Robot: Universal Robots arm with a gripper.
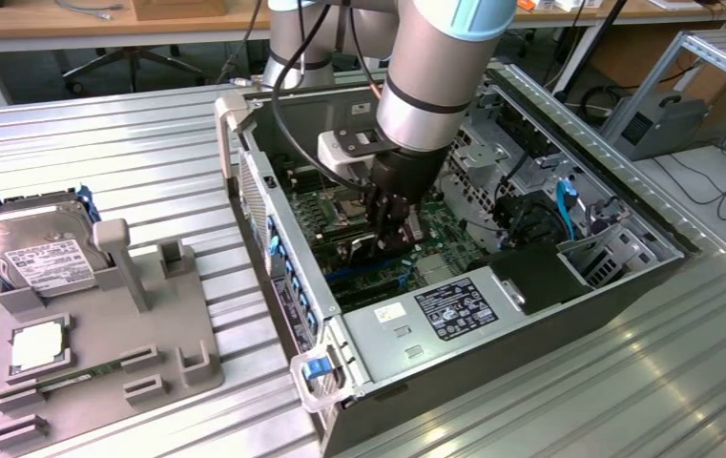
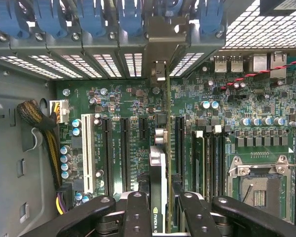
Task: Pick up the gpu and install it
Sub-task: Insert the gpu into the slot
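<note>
The gpu is held on edge, clamped in the hand, inside the open computer case on the tabletop. It is seemingly lined up over a motherboard slot.

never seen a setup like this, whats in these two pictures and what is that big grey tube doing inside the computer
The grey tube is a robot arm with two jaws at its tip. The wide picture comes from a camera off the arm; the close one from a camera on its wrist, facing the motherboard. An open computer case lies on a ribbed metal table. On the exterior view's left, a grey tray holds a hard drive, a processor chip and a slim memory stick. The jaws are closed on the gpu, a card seen edge-on at the motherboard's long slots.
</note>
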